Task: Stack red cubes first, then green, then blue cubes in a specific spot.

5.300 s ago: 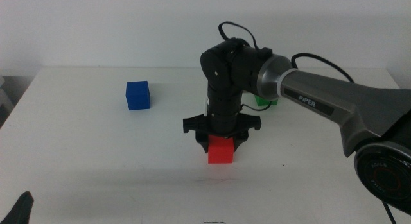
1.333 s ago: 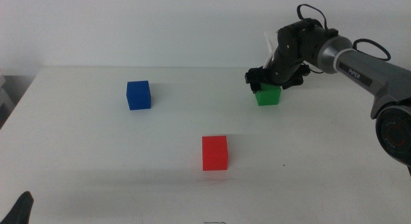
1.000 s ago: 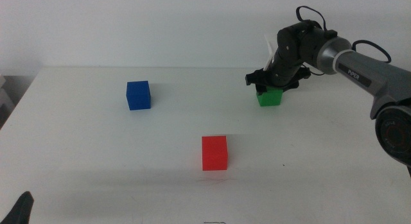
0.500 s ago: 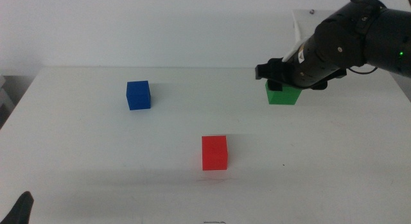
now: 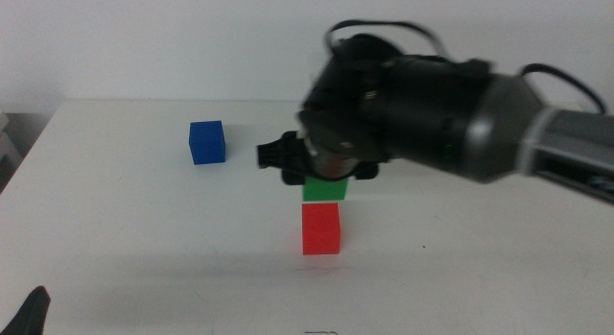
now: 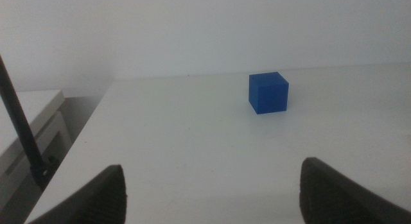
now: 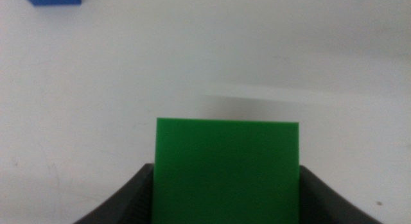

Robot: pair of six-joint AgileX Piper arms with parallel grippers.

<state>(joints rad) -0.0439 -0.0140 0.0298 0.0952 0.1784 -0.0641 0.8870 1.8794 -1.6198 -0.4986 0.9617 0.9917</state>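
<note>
A plain white wall is standing behind a white table [image 5: 144, 229], which is carrying three small cubes. The right gripper [image 5: 321, 177] is hanging over the middle of the table with its dark jaws clamped on the green cube [image 5: 324, 189], gripping it by its two side faces in the right wrist view [image 7: 228, 169]. That cube is sitting in the air just above the red cube [image 5: 321, 227], which is resting alone on the table nearer the camera; whether a gap is left between the two is hard to tell, since the arm is blurred. By my judgement the second step is in hand, green going onto red, and the next move is calling for lining up the edges squarely, lowering until the faces meet, then opening the jaws. The blue cube [image 5: 206, 142] is waiting far to the left, well apart from the others. All three are looking matte, plain and equal in size. The left gripper [image 6: 212, 189] is idling at the near left edge, its jaws spread wide and holding nothing.
</note>
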